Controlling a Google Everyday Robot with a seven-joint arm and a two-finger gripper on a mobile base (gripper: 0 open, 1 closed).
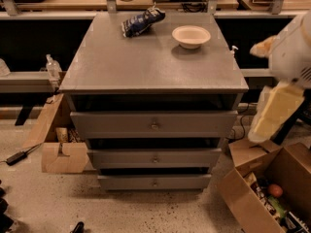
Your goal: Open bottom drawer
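At lower centre, bottom drawer (pixel 126 182): one, lowest of three; flat grey front, narrowest-looking, with a dark gap above it.
Knobs: three, small, round and metal, one at the centre of each drawer front; the bottom drawer's knob (pixel 154 182) is untouched.
Other drawers: two; middle drawer (pixel 121 158) and top drawer (pixel 112 125), both flat grey fronts.
Cabinet (pixel 146 67): one, grey, with a smooth rectangular top that fills mid-frame.
Bowl (pixel 191 35): one, pale, round and shallow, on the cabinet top at upper right.
Snack bag (pixel 142 22): one, dark blue, crinkled, on the cabinet top at upper centre, apart from the bowl.
Cardboard boxes: two, brown; one at lower left (pixel 60 157), one open at lower right (pixel 243 198).
Gripper (pixel 274 113): one, a cream-yellow shape at the right edge of the frame, beside the cabinet's right side and well apart from the bottom drawer; I cannot tell whether it is spread or closed.
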